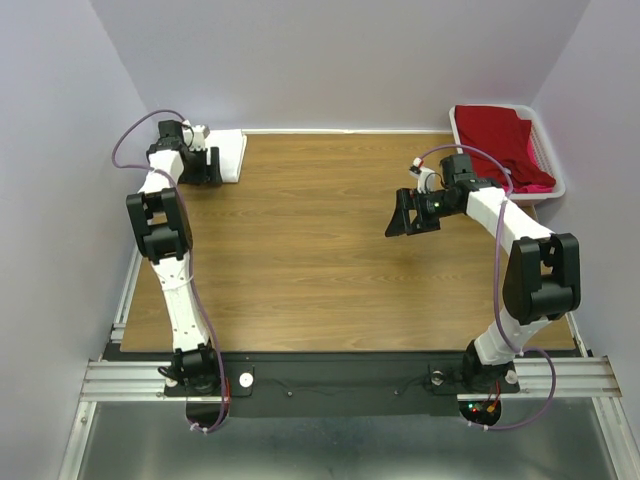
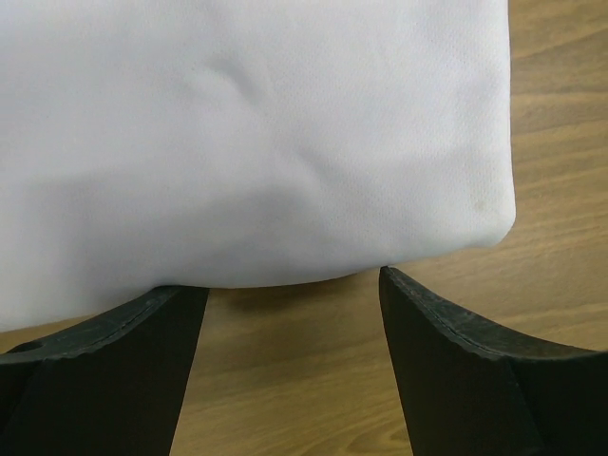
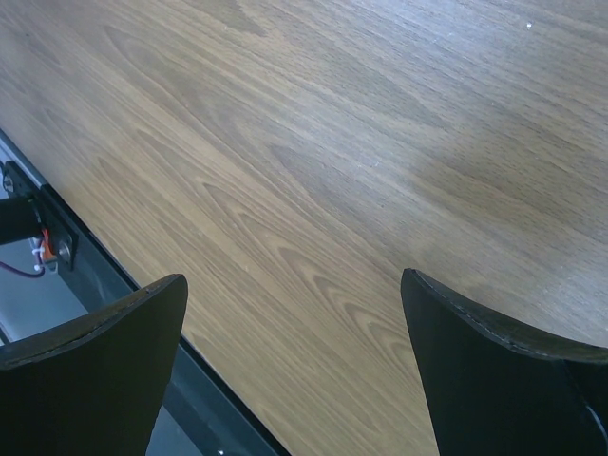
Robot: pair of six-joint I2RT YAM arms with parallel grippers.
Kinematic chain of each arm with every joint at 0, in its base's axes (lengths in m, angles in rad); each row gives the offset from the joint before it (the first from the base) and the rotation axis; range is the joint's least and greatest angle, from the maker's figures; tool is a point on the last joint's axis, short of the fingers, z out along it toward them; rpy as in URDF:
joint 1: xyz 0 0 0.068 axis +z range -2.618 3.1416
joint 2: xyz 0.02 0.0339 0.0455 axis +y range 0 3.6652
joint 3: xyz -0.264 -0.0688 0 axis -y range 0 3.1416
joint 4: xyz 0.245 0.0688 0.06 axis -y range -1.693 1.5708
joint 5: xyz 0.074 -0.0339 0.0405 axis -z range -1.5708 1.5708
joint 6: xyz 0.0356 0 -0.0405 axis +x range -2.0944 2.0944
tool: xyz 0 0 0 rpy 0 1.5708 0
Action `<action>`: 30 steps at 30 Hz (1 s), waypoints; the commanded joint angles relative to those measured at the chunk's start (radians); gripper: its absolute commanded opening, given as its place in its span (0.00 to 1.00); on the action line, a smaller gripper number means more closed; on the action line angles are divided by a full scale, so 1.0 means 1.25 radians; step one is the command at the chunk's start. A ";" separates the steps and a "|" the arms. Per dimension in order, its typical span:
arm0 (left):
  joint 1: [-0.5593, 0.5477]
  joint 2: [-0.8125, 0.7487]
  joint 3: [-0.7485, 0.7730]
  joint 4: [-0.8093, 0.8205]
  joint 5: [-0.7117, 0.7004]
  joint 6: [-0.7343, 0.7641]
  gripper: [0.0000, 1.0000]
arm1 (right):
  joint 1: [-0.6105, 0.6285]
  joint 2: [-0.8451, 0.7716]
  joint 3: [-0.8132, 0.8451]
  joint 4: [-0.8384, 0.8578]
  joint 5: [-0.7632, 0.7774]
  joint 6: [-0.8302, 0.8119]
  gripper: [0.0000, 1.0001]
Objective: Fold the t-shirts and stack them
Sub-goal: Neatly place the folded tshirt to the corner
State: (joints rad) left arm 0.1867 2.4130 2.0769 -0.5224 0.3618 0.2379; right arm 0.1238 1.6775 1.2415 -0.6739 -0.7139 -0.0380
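Note:
A folded white t-shirt (image 1: 228, 154) lies at the far left corner of the table; it fills the upper part of the left wrist view (image 2: 256, 133). My left gripper (image 1: 200, 165) is open and empty, its fingertips (image 2: 418, 304) right at the shirt's near folded edge, not gripping it. A deep red t-shirt (image 1: 495, 138) and a bit of bright pink t-shirt (image 1: 538, 185) lie crumpled in the white basket (image 1: 553, 170) at the far right. My right gripper (image 1: 408, 218) is open and empty, raised over bare wood right of centre (image 3: 294, 285).
The wooden table (image 1: 320, 260) is bounded by purple walls at the back and sides. A black metal rail (image 1: 340, 372) runs along the near edge with both arm bases. The table's edge and rail show in the right wrist view (image 3: 57, 237).

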 commanded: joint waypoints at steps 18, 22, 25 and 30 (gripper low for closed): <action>0.005 -0.324 -0.116 -0.026 0.021 0.053 0.89 | -0.029 -0.067 0.082 0.003 0.019 -0.005 1.00; 0.006 -0.451 -0.153 -0.054 0.027 0.064 0.99 | -0.066 -0.110 0.085 0.003 0.039 -0.003 1.00; 0.005 -0.552 -0.194 -0.072 0.036 0.049 0.99 | -0.095 -0.140 0.081 0.000 0.063 -0.006 1.00; 0.005 -0.647 -0.342 -0.079 0.032 0.031 0.99 | -0.138 -0.176 0.032 0.000 0.118 -0.009 1.00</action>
State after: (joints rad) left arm 0.1913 1.6318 1.7985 -0.5823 0.3935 0.2867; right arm -0.0261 1.5066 1.2991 -0.6804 -0.6331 -0.0376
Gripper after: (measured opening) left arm 0.986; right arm 0.999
